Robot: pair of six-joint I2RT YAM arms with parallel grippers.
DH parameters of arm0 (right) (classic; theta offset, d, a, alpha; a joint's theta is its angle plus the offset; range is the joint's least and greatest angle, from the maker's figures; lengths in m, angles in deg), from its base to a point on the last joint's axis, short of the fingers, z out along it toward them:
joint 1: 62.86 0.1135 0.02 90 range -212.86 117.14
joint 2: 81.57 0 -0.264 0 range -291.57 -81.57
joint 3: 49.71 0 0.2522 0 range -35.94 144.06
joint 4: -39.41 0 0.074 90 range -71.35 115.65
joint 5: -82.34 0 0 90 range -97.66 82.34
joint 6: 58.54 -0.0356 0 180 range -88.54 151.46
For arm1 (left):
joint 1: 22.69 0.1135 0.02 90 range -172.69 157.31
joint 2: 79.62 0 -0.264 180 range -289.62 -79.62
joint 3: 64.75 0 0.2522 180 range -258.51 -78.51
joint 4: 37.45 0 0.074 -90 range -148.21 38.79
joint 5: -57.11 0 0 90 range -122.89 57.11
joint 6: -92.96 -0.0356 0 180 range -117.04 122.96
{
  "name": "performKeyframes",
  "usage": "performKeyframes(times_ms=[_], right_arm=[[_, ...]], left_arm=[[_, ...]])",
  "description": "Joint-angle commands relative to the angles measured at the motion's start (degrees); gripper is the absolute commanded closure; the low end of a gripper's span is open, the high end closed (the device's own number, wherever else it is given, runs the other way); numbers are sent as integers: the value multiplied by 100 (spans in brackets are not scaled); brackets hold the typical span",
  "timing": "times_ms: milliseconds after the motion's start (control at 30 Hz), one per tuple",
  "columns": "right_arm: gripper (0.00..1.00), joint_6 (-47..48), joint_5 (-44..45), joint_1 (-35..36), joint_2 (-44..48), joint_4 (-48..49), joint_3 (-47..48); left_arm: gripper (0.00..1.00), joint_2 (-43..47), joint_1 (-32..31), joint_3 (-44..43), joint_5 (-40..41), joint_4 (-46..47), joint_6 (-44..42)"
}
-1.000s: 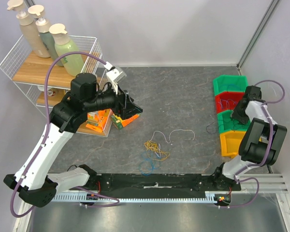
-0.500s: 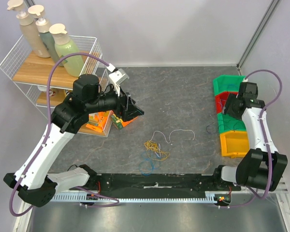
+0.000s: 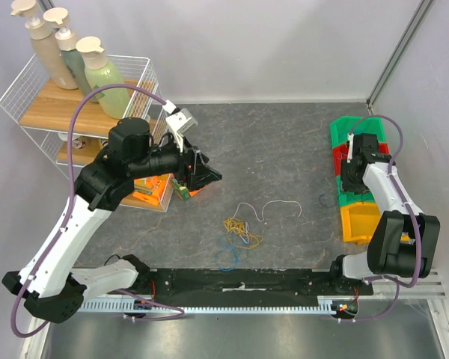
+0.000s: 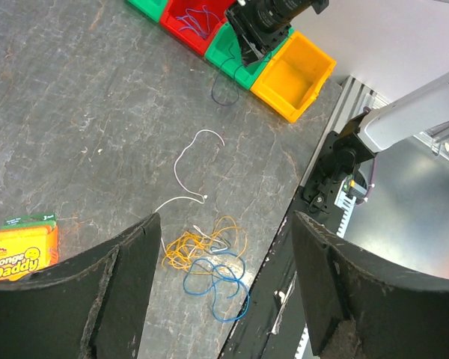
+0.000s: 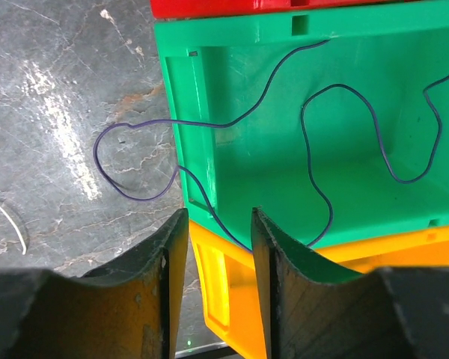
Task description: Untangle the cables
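The right gripper (image 3: pixel 350 182) has shifted left, from over the middle of the bins (image 3: pixel 352 132) to their left edge. Its arm's elbow has dropped nearer. The left gripper (image 3: pixel 206 176) has eased slightly nearer.

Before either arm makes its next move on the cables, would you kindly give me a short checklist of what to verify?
1. Left end effector open and empty: ok.
2. Right end effector open and empty: ok.
3. Purple cable fully inside the green bin: not ok; a loop hangs over the wall onto the table.
4. Yellow cable separated from the blue cable: not ok; they overlap.
5. White cable clear of that tangle: not ok; it runs into it.
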Motion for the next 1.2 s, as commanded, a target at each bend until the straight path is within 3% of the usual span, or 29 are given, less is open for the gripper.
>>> performKeyframes(times_ms=[0, 133, 233, 400, 533, 667, 967, 1167], right_arm=[[56, 234, 152, 34, -186, 338, -72], [62, 225, 153, 25, -450, 382, 7], [72, 225, 179, 25, -511, 365, 60], [99, 190, 258, 25, -538, 303, 139], [100, 32, 312, -54, -170, 408, 175], [100, -187, -163, -624, -98, 514, 201], [100, -407, -173, -1345, -1002, 971, 350], [100, -328, 443, -1390, -1829, 962, 859]], left_arm=[[23, 140, -22, 40, 152, -19, -283], [23, 166, -22, 49, 152, -36, -301], [23, 157, -22, 67, 161, -28, -301], [23, 131, -22, 84, 161, -36, -283], [23, 122, -22, 102, 152, -28, -275], [23, 113, -22, 146, 143, 7, -266], [23, 157, -31, 190, 187, -19, -301], [23, 148, 4, 189, 214, -19, -310]])
